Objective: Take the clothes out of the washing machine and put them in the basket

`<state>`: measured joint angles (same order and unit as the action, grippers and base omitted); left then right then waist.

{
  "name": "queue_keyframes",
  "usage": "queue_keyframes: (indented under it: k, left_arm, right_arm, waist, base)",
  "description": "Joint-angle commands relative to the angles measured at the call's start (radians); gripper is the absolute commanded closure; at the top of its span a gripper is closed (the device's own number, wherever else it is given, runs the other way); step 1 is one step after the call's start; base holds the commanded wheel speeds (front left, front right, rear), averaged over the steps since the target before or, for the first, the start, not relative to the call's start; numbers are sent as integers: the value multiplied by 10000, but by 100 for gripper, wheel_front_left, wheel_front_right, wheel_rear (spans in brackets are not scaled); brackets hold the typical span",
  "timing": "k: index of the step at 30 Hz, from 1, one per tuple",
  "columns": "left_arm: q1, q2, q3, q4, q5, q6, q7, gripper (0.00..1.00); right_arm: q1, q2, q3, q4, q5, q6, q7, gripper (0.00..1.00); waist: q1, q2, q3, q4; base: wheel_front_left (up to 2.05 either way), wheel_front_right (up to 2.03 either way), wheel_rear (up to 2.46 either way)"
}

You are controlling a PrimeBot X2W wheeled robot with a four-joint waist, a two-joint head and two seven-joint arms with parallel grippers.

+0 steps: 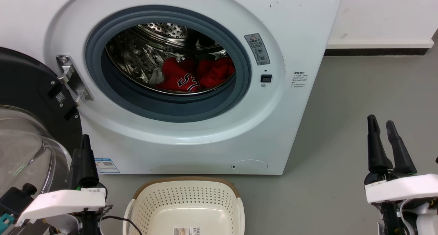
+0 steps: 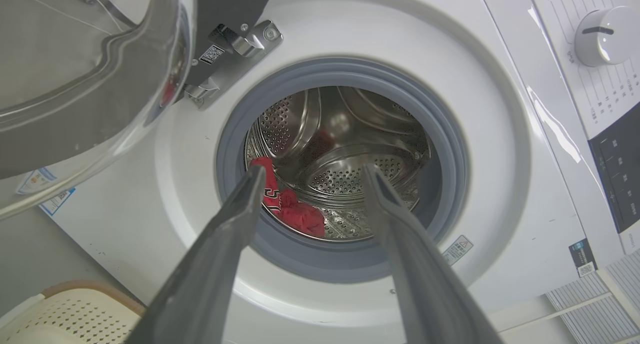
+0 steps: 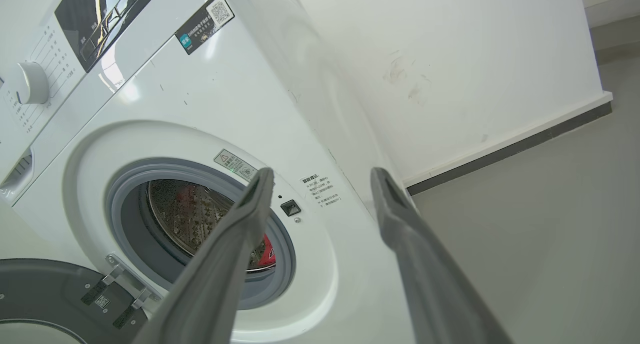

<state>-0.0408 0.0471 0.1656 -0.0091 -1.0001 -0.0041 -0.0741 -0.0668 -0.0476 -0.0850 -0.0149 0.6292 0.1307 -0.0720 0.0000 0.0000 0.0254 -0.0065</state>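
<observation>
Door (image 1: 30, 88) is hanging open at the left edge of the head frame, its glass bowl bulging toward the camera. Left end effector (image 1: 84, 141) is sitting lower left, just in front of that door. In the left wrist view its fingers are standing spread, gripping nothing.

Washing machine (image 1: 191, 139) is taking up the upper centre, porthole facing the robot. Clothes (image 1: 191, 74) are lying at the bottom of the drum as one red heap running left-right, with jersey lettering showing near the middle.

Key relation: the heap is lying up and right of the left end effector and up and left of the right one. In the left wrist view the fingers are pointing straight into the porthole, with red fabric just beside the left fingertip. Left arm is looking nearer and better lined up.

Basket (image 1: 184, 198) is sitting bottom centre on the floor (image 1: 342, 125), directly below the porthole, with no clothes in it yet.

Right end effector (image 1: 380, 120) is waiting lower right, fingers spread, gripping nothing, well apart from the porthole. White wall (image 1: 383, 12) with dark skirting is running along the upper right.
</observation>
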Motion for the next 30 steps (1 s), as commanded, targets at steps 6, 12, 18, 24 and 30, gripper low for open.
queue_keyframes:
  k: [6, 12, 18, 24, 30]
  left_arm:
    - [114, 28, -552, -750, 1600, 148, -287, 0]
    - [177, 29, -849, -1086, 2355, 173, -433, 0]
    - [306, 31, -1197, -1332, 3442, 265, -605, 0]
    - [454, 32, -1589, -1429, 4668, 403, -761, 0]
    - [634, 33, -1838, -1018, 5237, 749, -920, 0]
  right_arm:
    - [-112, -41, 254, -572, -1503, 0, -305, 0]
    - [-90, -41, 382, -733, -2297, 0, -458, 0]
    - [1, -42, 524, -885, -3246, 0, -631, 0]
    - [99, -41, 546, -865, -3917, 0, -791, 0]
    - [271, -41, 601, -690, -4674, 0, -941, 0]
  waist:
    - [0, 0, 52, -12]
    - [0, 0, 74, -26]
    - [0, 0, 35, -50]
    - [0, 0, 10, -83]
    - [0, 0, 12, -98]
  base:
    - [0, 0, 0]
    - [0, 0, 0]
    - [0, 0, 0]
    - [0, 0, 0]
    - [0, 0, 0]
